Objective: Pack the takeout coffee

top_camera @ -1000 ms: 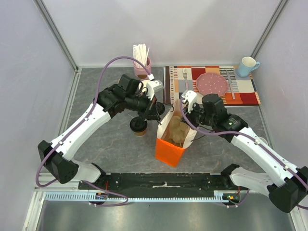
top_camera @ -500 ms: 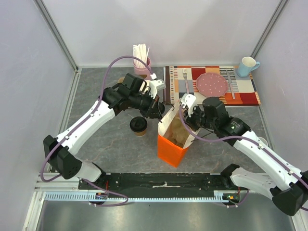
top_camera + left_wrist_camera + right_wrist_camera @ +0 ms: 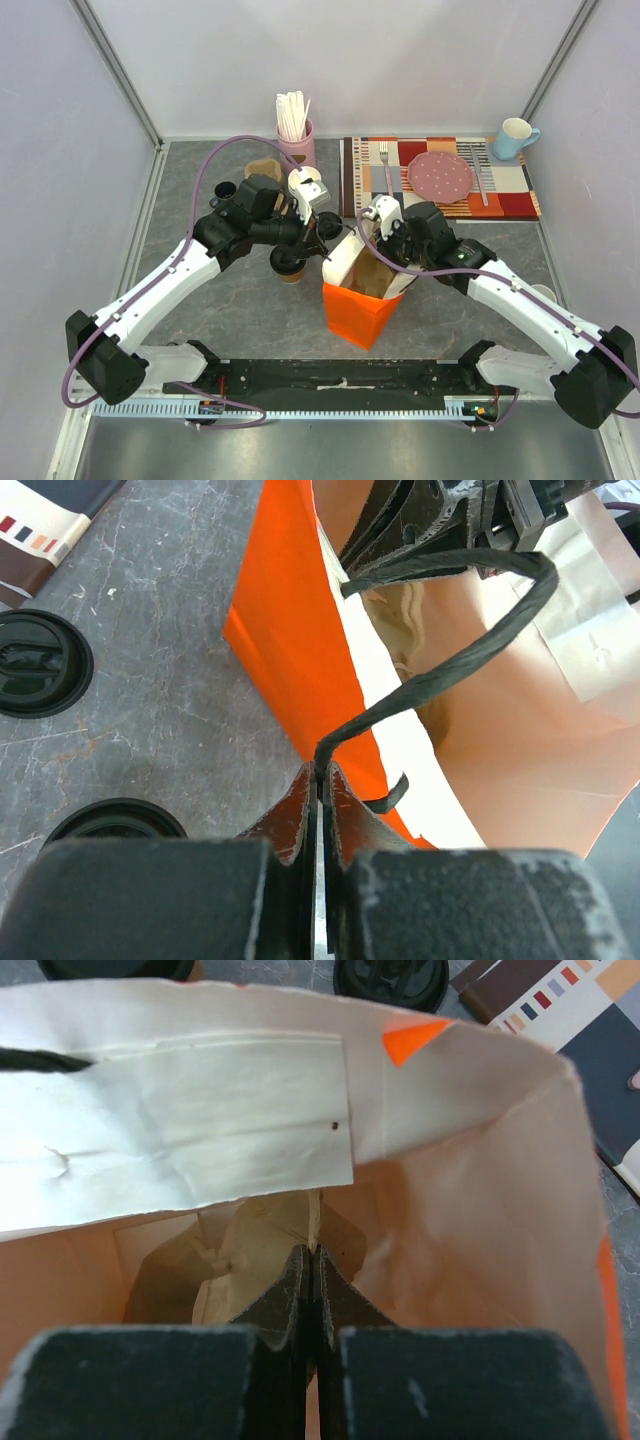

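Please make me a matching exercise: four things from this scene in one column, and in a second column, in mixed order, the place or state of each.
1. takeout coffee
2. blue mug
3. pink plate
4. left gripper

A. farthest to the right, at the back
B. shut on the black handle of the orange bag
C. standing upright just left of the bag
D. on the striped placemat

Pairs: 1-C, 2-A, 3-D, 4-B
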`<state>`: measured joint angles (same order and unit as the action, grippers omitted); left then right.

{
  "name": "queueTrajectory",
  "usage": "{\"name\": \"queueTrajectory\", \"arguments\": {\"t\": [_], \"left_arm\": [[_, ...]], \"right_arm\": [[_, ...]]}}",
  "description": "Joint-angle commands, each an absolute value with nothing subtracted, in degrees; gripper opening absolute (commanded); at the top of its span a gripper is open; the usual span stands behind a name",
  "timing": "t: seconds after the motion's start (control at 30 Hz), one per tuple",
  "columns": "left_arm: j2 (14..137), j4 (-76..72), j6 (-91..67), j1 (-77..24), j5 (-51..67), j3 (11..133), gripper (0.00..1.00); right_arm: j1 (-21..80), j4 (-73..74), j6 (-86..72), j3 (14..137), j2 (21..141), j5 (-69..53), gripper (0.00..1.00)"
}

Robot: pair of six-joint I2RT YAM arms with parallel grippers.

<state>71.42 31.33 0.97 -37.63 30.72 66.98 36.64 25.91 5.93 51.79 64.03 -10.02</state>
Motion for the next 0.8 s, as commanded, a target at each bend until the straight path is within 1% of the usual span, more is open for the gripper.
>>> {"name": "queueTrajectory", "arguments": {"t": [0.0,0.07,0.13,0.17,0.23,0.27,0.37,0.5,0.53,0.6,0.63,0.67,0.77], "left_arm": [[69.3,28.8,6.1,-38.0,28.7,65.3,0.02],[68.5,28.5,6.4,-38.0,28.6,64.7,0.02],[68.2,28.4,6.7,-38.0,28.7,64.4,0.02],[68.4,28.4,6.9,-38.0,28.8,64.6,0.02],[68.6,28.4,7.2,-38.0,28.9,65.0,0.02],[68.9,28.5,7.3,-38.0,28.9,65.4,0.02],[69.1,28.4,7.7,-38.0,29.0,66.3,0.02],[68.8,28.7,8.0,-38.1,29.3,66.5,0.02],[68.8,28.8,8.0,-38.1,29.2,66.5,0.02],[68.6,28.8,7.7,-38.1,28.9,66.8,0.02],[68.6,28.9,7.5,-38.1,28.4,66.9,0.02],[68.5,28.8,7.3,-38.1,28.2,67.0,0.02],[68.5,28.9,6.8,-38.1,27.9,67.3,0.02]], "right_arm": [[36.8,25.1,3.5,52.0,64.0,-7.6,0.04],[36.9,25.4,3.9,50.9,63.1,-6.3,0.06],[36.8,25.6,4.0,50.4,61.8,-4.7,0.11],[36.8,25.7,4.1,50.2,61.6,-3.6,0.18],[36.7,25.8,4.6,50.3,61.4,-3.5,0.29],[36.8,26.1,4.8,50.9,61.6,-3.7,0.36],[36.8,26.9,4.9,53.0,62.8,-4.5,0.45],[36.8,27.7,4.7,55.8,63.9,-5.0,0.52],[36.8,27.9,4.6,56.4,64.0,-5.0,0.56],[36.8,28.0,4.4,57.9,63.9,-5.2,0.61],[36.8,28.0,4.4,58.5,63.7,-5.7,0.68],[36.8,28.2,4.3,59.4,63.6,-6.1,0.72],[36.8,28.1,4.2,61.0,63.4,-8.0,0.98]]}}
